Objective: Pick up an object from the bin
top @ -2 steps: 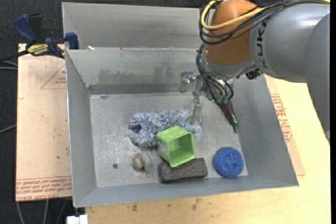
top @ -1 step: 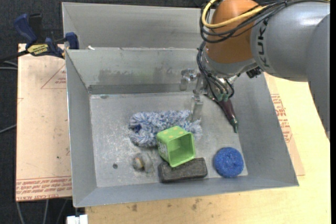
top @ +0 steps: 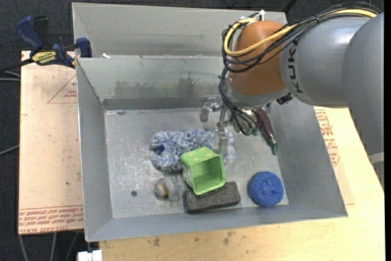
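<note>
My gripper (top: 221,134): low over the middle of the bin (top: 91,131), at the right end of the blue-and-white cloth (top: 174,145), just behind the green cup (top: 203,172). I cannot tell its opening or hold. Dark block (top: 214,198): front edge, touching cup. Blue ball (top: 266,187): front right corner.

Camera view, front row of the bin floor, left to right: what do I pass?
small brownish lump → dark grey block → blue fuzzy ball
</note>
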Robot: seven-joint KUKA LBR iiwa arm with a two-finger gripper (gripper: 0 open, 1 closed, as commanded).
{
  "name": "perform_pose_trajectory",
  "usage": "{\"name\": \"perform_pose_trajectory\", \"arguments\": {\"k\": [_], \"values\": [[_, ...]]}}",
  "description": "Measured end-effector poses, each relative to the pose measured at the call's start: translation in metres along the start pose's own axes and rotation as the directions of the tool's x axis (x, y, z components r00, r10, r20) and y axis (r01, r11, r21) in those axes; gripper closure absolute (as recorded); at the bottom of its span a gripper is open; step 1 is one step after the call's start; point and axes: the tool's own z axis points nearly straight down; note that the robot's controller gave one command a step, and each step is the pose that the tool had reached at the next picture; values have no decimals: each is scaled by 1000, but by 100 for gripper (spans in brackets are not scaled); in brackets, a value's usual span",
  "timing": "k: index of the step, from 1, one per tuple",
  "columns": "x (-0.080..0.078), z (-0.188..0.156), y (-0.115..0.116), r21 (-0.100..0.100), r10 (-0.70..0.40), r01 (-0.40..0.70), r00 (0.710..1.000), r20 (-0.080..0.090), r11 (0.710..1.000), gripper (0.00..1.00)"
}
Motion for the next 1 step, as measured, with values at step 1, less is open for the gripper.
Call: {"name": "perform_pose_trajectory", "arguments": {"k": [1], "values": [[47,35,32,-1,50,-50,999,-4,999,100]]}}
